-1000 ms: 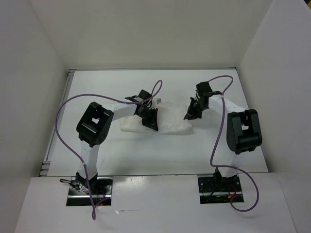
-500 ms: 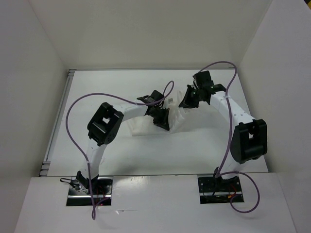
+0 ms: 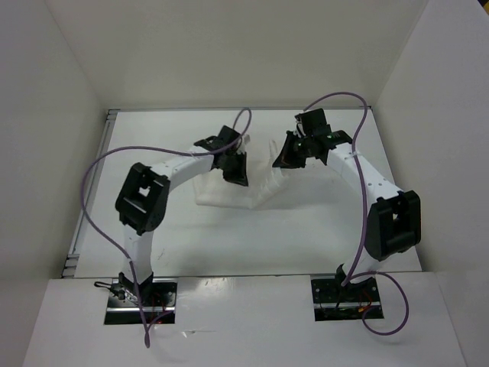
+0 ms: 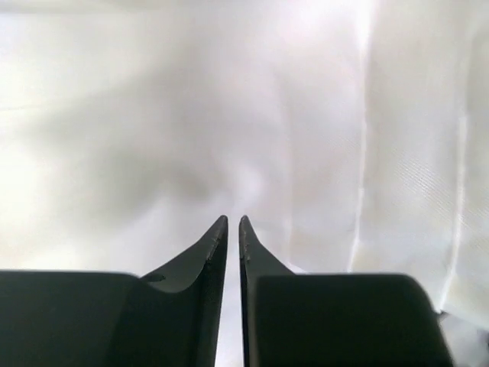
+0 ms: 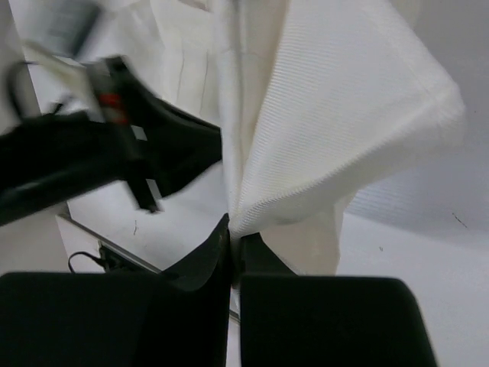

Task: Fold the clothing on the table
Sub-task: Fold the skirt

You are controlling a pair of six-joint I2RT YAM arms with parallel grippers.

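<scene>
We see the clothing bunched on the tabletop. At its right edge our right gripper is clamped on a pleated fold, holding it raised above the rest. Over its middle our left gripper hovers, jaws barely parted, nothing between them.

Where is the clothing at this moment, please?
In the top view, the clothing lies near the middle, partly under the left gripper, with its right edge pinched and lifted by the right gripper.
</scene>
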